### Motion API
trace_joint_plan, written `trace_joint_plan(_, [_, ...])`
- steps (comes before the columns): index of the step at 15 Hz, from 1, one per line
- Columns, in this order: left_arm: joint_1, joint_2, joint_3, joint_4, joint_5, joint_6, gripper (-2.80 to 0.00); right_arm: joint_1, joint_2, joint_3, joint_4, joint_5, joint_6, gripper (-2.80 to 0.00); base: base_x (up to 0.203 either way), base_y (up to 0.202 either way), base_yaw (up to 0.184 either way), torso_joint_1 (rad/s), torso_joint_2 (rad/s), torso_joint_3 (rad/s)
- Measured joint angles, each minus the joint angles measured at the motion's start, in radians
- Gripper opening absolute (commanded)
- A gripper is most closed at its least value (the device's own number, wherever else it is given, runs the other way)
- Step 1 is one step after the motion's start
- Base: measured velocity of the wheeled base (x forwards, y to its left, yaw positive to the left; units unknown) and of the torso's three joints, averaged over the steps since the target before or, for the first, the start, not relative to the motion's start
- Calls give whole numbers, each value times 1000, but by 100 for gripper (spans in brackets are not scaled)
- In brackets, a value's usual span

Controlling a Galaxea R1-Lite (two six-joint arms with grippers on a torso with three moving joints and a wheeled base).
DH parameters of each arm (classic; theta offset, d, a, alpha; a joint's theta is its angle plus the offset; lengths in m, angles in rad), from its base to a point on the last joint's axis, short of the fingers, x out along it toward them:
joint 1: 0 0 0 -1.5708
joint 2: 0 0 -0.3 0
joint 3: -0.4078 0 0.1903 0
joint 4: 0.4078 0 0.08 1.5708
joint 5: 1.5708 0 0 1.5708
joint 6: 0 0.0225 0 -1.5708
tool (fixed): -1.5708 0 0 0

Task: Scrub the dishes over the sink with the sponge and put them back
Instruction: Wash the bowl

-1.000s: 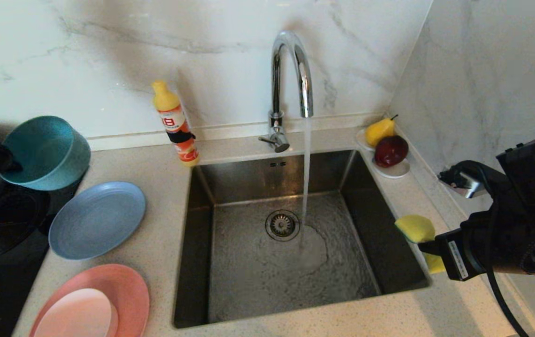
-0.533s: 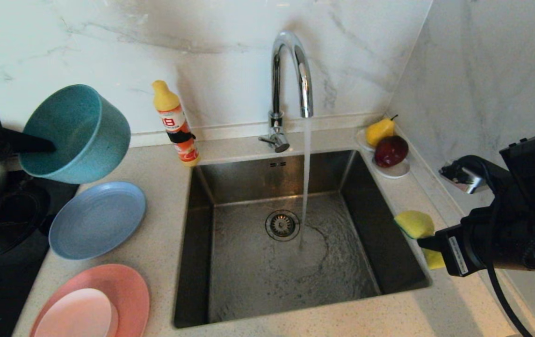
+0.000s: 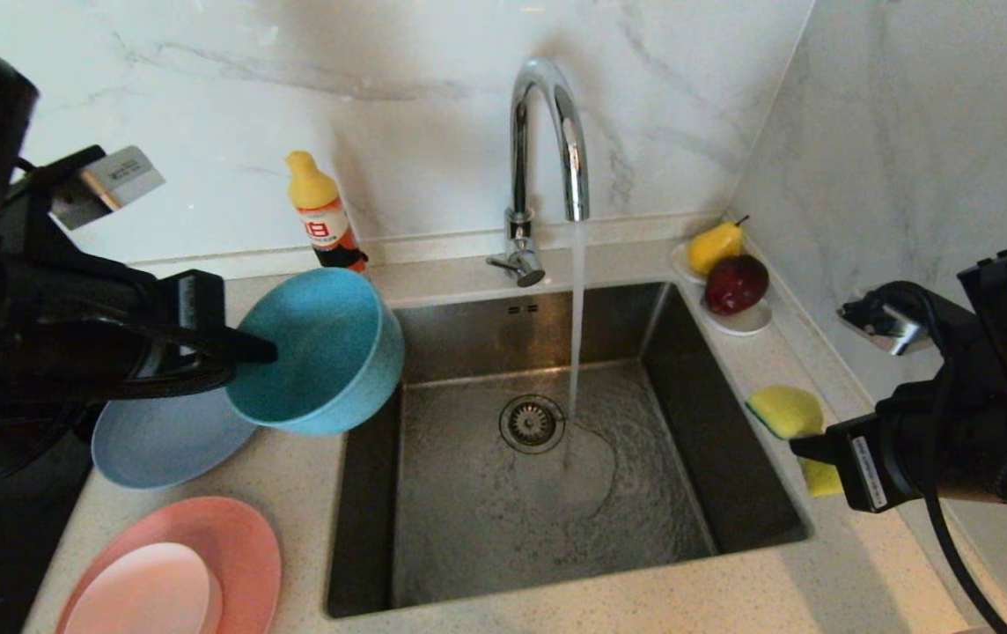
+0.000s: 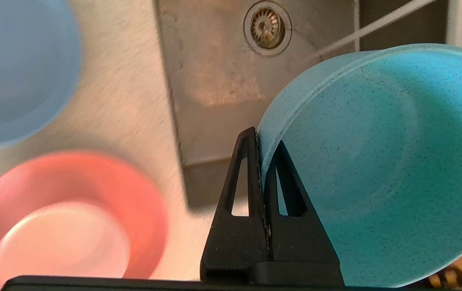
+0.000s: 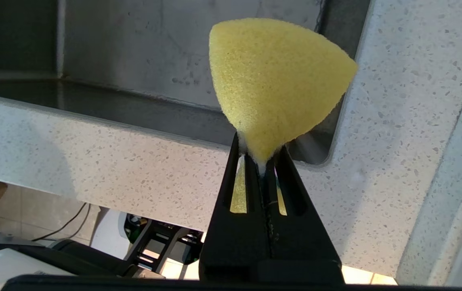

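My left gripper (image 3: pixel 268 352) (image 4: pixel 261 141) is shut on the rim of the teal bowl (image 3: pixel 319 352) (image 4: pixel 376 161), which hangs tilted above the left edge of the steel sink (image 3: pixel 433 546). My right gripper (image 3: pixel 807 449) (image 5: pixel 260 151) is shut on the bent yellow sponge (image 3: pixel 787 411) (image 5: pixel 275 76), above the counter at the sink's right edge. The grey-blue plate (image 3: pixel 151 449) lies on the counter, partly under the bowl. The small pale pink dish (image 3: pixel 147 594) rests on the salmon-pink plate (image 3: pixel 244 537) at the front left.
Water runs from the chrome tap (image 3: pixel 547 132) onto the basin floor beside the drain strainer (image 3: pixel 531 423). A detergent bottle (image 3: pixel 320 211) stands at the back. A white dish with a pear and a red fruit (image 3: pixel 728 273) sits at the back right corner.
My left arm has swung the teal bowl from the far left, over the grey-blue plate, to the sink's left edge. The right arm with the sponge has kept still.
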Motion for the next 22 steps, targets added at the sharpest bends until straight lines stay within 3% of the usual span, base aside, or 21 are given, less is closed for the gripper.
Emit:
trace_joint_plan(3, [-69, 119, -7, -102, 63, -78, -280, 0, -7, 3, 0, 0, 0, -280, 0, 0, 0, 0, 0, 0])
trace_joint_plan(7, [-153, 308, -109, -140, 142, -171, -280, -1, -18, 7, 1, -2, 0, -280, 0, 0, 0, 0, 0, 0])
trace_joint_plan(10, [-196, 418, -145, -233, 201, -228, -280, -1, -22, 8, 0, -1, 0, -280, 0, 0, 0, 0, 0, 0])
trace_joint_plan(16, [-254, 616, -230, -310, 308, -242, -280, -1, -26, 5, 3, -2, -5, -280, 0, 0, 0, 0, 0, 0])
trace_joint_plan(22, [-267, 742, -320, -321, 324, -242, -280, 3, -20, -20, 13, -4, -9, -280, 0, 0, 0, 0, 0, 0])
